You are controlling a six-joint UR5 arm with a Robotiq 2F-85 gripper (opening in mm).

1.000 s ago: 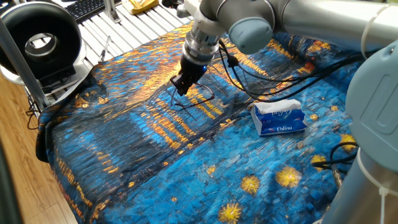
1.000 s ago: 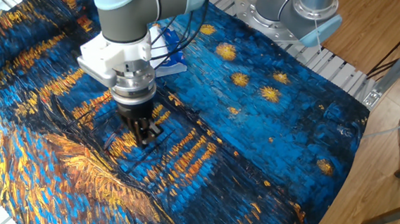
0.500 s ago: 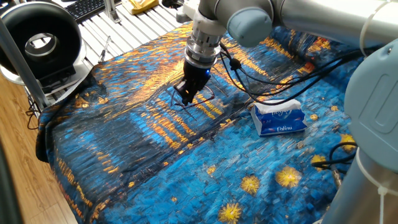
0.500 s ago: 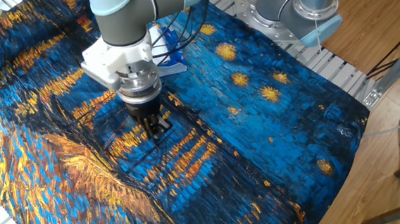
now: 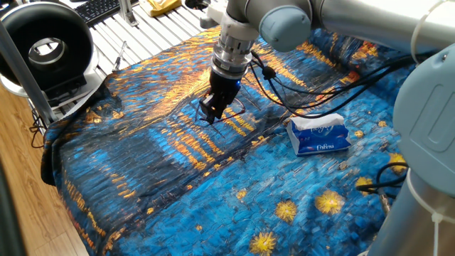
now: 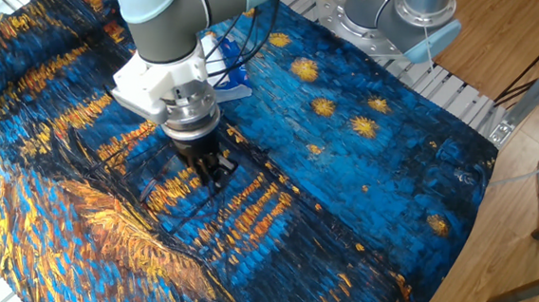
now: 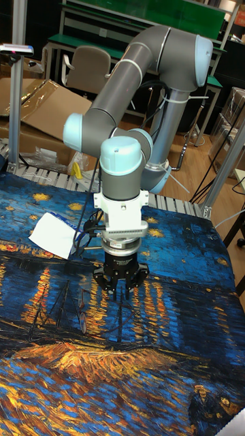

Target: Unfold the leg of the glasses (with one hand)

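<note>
**Inspector:** Report the scene, largest item first.

**Operator:** I take the painted cloth [image 5: 163, 163] as my landmark. It covers most of the table. My arm [image 7: 129, 88] reaches in over the middle of it. A blue tissue pack [image 5: 319, 134] lies on the cloth, well apart from the tool. The gripper [image 6: 213, 172] is down near the cloth's centre, among the orange streaks.

**Inspector:** State of the tool?

**Operator:** In the tall view the fingers [image 7: 103, 281] stand spread, with a gap between them. Whether they have anything pinched at the tips, I cannot tell.

**Inspector:** And the glasses?

**Operator:** The glasses [image 5: 229, 114] lie flat on the cloth, at the gripper's tips, partly hidden by it. Thin dark wires show against the pattern. One such wire, which I take for the leg [image 6: 156, 182], runs out from the tool across the cloth.

**Inspector:** Handling?

**Operator:** My judgement: very light, thin wire, easily bent, and likely to slide on the cloth when pushed. I would take the leg near its free end, away from the hinge, and swing it gently. Pressing on the lenses risks damage.
</note>
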